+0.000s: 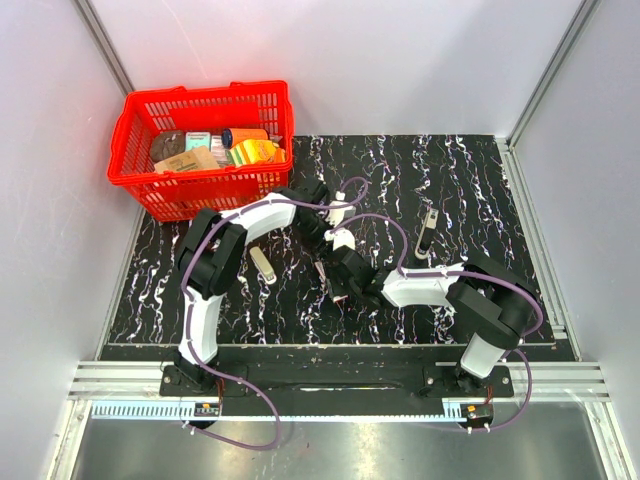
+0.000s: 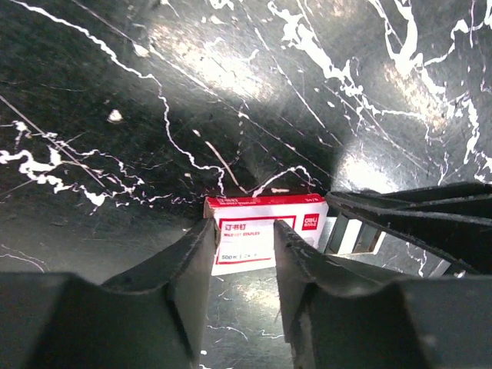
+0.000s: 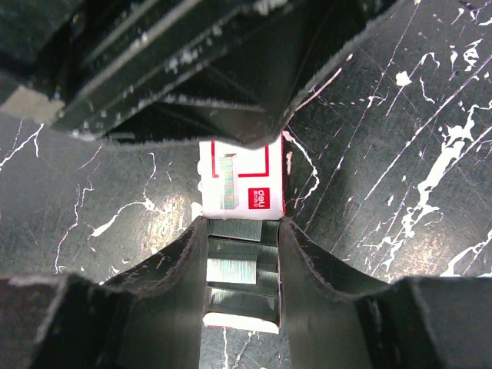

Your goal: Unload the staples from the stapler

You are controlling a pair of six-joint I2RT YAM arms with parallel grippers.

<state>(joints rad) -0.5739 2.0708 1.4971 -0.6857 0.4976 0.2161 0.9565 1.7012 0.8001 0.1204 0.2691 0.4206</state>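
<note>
1. Red basket [image 1: 200, 195]: plastic mesh, far left corner of the table, partly on the mat's far left corner. Holds several packets [image 1: 215, 152] in brown, teal, orange and yellow; labels too small to read.
2. Cream oblong item [image 1: 262, 265]: lies flat on the mat, tilted, just right of the left arm's upper link and apart from everything else. Kind not determinable.
3. Left gripper [image 2: 244, 227]: reaches into the middle of the mat from the left. Its 2 fingers stand a narrow gap apart, tips at the near edge of the staple box, whose label shows through the gap. Whether the tips pinch the box or merely rest against it cannot be told.
4. Staple box [image 2: 307, 223]: small red-and-white carton, flat on the mat at the centre, between the 2 grippers. 1 end is open.
5. Staples [image 3: 238, 265]: silver strips exposed in the box's open end, lying side by side.
6. Right gripper [image 3: 240, 223]: comes in from the right, opposite the left one. Its 2 fingers press on either long side of the box's open end, pinching it with the strips between them.
7. Stapler [image 1: 427, 230]: black with a silver part, lying on the mat right of centre, beyond the right forearm, well apart from both grippers and touched by neither.
8. Mat [image 1: 480, 200]: black with white marbling, covering the work surface.
</note>
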